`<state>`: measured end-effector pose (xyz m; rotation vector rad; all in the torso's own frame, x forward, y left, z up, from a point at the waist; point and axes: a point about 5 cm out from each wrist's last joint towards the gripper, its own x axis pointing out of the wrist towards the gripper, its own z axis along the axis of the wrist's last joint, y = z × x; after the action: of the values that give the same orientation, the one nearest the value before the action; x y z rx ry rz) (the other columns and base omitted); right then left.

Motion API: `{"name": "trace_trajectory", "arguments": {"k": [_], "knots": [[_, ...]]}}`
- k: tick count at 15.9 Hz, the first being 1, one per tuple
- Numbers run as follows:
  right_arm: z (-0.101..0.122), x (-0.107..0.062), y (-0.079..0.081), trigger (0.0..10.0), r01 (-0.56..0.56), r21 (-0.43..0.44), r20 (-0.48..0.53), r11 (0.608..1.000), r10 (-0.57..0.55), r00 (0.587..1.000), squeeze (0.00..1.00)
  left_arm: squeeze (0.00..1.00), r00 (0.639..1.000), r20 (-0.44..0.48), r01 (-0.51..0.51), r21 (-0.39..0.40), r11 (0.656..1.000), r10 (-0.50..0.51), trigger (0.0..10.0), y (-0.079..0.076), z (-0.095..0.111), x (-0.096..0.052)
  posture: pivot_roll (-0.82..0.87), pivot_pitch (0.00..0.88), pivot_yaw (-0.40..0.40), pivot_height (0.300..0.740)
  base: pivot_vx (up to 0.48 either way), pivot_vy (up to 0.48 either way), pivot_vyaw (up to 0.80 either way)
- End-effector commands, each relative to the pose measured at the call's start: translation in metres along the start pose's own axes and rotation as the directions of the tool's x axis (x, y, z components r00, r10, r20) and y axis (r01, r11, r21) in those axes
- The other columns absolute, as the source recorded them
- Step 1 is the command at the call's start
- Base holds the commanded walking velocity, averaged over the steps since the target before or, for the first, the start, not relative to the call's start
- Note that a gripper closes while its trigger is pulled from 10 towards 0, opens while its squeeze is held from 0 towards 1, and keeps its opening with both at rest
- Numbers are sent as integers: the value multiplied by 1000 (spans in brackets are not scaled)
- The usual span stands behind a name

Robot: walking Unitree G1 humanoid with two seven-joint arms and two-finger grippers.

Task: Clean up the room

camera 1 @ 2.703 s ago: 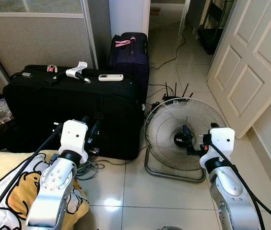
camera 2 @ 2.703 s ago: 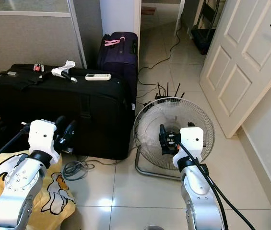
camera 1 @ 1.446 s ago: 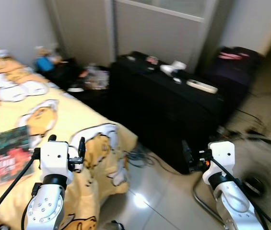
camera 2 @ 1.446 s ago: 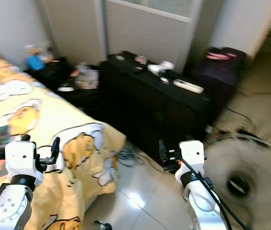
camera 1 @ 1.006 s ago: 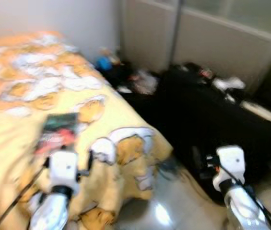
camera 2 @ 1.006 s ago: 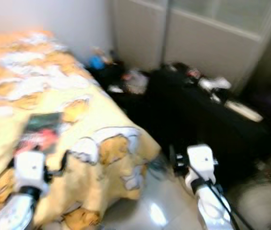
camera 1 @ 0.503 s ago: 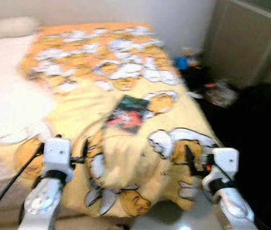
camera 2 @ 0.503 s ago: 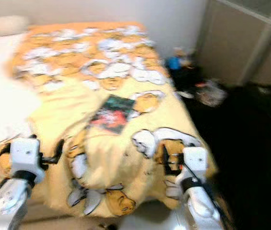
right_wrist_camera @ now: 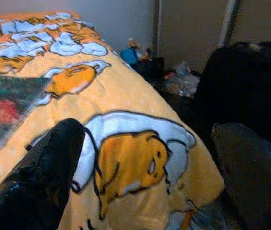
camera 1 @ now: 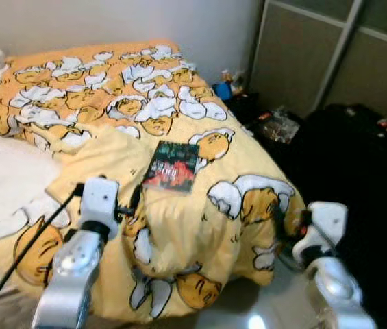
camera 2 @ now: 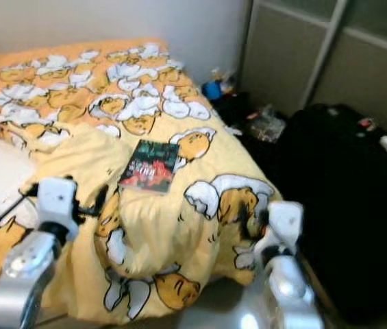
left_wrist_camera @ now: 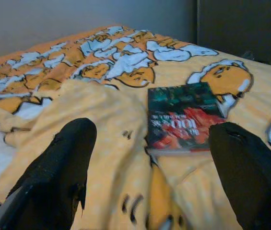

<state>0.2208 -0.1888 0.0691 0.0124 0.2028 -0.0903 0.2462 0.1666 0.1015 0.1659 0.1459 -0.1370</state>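
A dark book [camera 1: 172,166] with a red and green cover lies flat on the yellow cartoon-print blanket [camera 1: 200,226], near the bed's foot corner. My left gripper [camera 1: 130,205] hovers open just short of the book, which the left wrist view shows as a book [left_wrist_camera: 183,115] lying ahead between the fingers [left_wrist_camera: 63,167]. My right gripper [camera 1: 285,223] is open and empty over the blanket's hanging corner. In the right wrist view the book [right_wrist_camera: 5,108] lies off to one side of its fingers [right_wrist_camera: 53,163].
A big black suitcase [camera 1: 357,157] stands on the floor right of the bed. Small clutter [camera 1: 275,123] and a blue item [camera 1: 224,89] lie by the grey sliding panels [camera 1: 303,55]. White bedding [camera 1: 1,164] covers the bed's left side. Shiny tiles [camera 1: 248,319] show below.
The camera has swung left from the fan and suitcase to the bed, and the picture is still slightly blurred. Both grippers stay open and empty.
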Motion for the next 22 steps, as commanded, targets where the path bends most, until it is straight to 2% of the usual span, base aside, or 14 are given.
{"name": "trace_trajectory", "arguments": {"k": [1, 4, 5, 8, 10, 13, 16, 22], "knots": [[-1, 3, 5, 10000, -19, 20, -12, 1000, 19, 1000, 0, 0, 1000, -1, -32, 23, 999, 32, 10000, 8, 1, -2, -25, 0, 34, 740, 0, 480, 0], [1, 9, 13, 10000, -53, 31, -24, 998, 54, 998, 0, 0, 998, -11, -57, 19, 998, 57, 10000, 10, -1, -4, -14, 0, 30, 740, 0, 480, 0], [1, 11, 13, 10000, -42, -12, -28, 999, 42, 999, 0, 0, 998, -15, -64, 17, 998, 65, 10000, 11, -3, -5, -19, 0, 29, 740, 0, 439, 0], [12, 17, 18, 10000, -107, -31, 36, 994, 108, 993, 0, 0, 996, -24, -88, 13, 996, 89, 10000, 13, -6, -8, -4, 0, 10, 740, 0, 426, 0], [10, 17, 26, 10000, -172, -106, 3, 979, 174, 985, 0, 0, 995, -29, -100, 18, 995, 100, 10000, 15, -8, -11, 6, 0, 2, 740, 0, 414, 0], [11, 15, 32, 10000, -224, -72, 23, 972, 226, 974, 0, 0, 993, -40, -113, 30, 993, 114, 10000, 18, -11, -15, 10, 0, -3, 740, 0, 416, 0], [11, 18, 36, 10000, -238, -120, 16, 964, 241, 970, 0, 0, 991, -42, -124, 58, 991, 127, 10000, 23, -12, -20, 22, 0, -12, 740, 0, 416, 0], [10, 16, 39, 10000, -274, -64, 26, 960, 276, 961, 0, 0, 992, -29, -121, 75, 990, 124, 10000, 25, -7, -22, 36, 0, 8, 740, 0, 417, 0]]}}
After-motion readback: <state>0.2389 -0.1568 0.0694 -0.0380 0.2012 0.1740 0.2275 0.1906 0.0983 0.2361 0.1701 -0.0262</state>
